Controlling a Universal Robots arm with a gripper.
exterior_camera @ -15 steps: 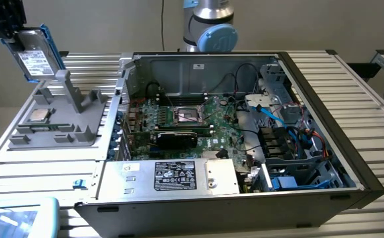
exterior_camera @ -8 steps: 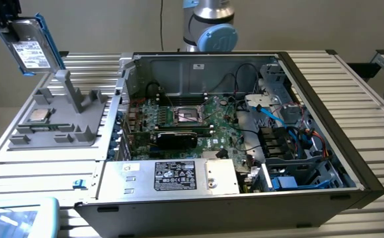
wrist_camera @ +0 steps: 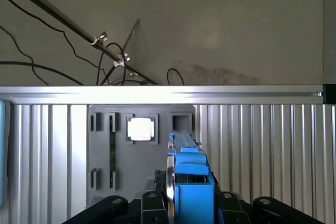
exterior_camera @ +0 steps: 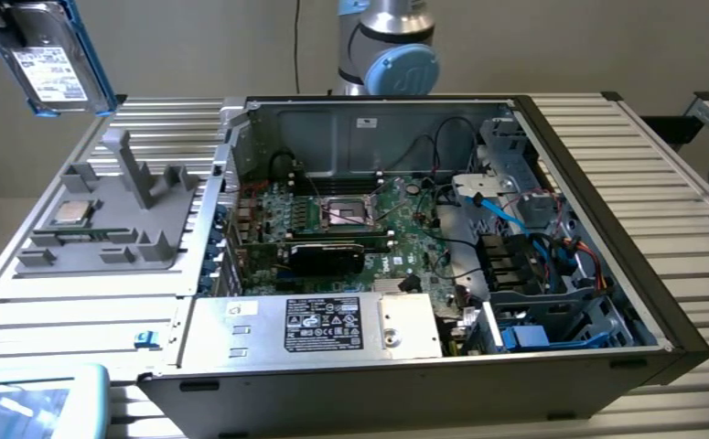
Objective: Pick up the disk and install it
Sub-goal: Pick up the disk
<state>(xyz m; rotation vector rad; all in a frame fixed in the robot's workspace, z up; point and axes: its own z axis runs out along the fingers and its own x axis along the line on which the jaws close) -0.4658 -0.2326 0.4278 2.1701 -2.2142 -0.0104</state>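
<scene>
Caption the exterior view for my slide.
The gripper holds the disk aloft above the grey fixture, at the exterior view's left of the open computer case.

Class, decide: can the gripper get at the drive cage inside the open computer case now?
Probably yes: the computer case is open and the drive cage uncovered, though cables lie close and the gripper holds the disk.

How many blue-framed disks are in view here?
1: the disk, held by the tool at the exterior view's upper left; the case's drive bay may hide others.
</scene>
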